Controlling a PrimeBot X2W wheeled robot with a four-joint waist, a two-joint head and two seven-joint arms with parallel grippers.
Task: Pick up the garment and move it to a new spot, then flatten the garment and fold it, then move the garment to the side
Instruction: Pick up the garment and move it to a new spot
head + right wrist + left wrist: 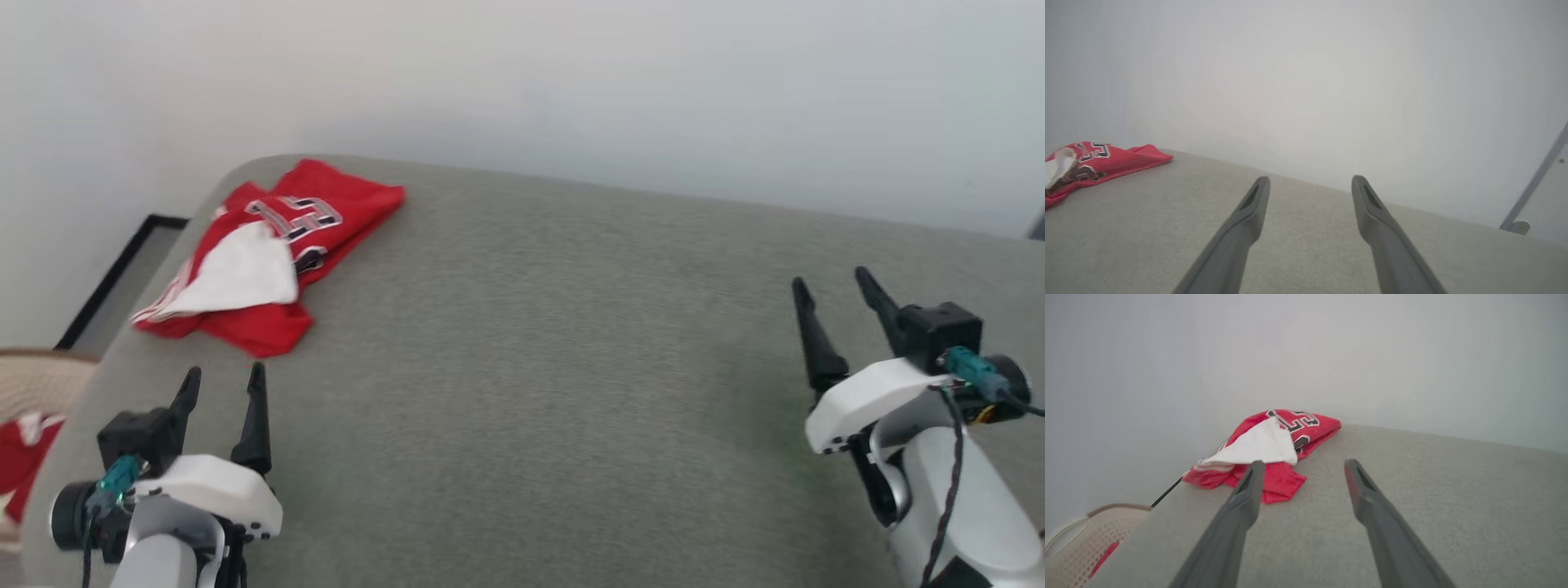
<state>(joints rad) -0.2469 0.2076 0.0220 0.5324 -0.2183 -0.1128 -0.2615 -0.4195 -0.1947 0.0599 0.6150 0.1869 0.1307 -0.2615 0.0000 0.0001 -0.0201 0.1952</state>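
The garment (269,257), a red jersey with black white-outlined lettering and a white lining flap turned up, lies crumpled at the far left corner of the grey-green padded surface (555,367). My left gripper (222,384) is open just in front of it, fingers pointing at it, nothing between them. In the left wrist view the garment (1265,451) lies just past the open left gripper (1301,465). My right gripper (834,286) stands open far to the right. The right wrist view has the garment (1098,163) at its left edge, well away from the open right gripper (1310,180).
A beige perforated basket (1081,543) holding something red sits below the surface's left edge, also at the basket (33,408) in the head view. A pale wall rises behind the surface. A grey metal leg (1531,188) stands at the far right.
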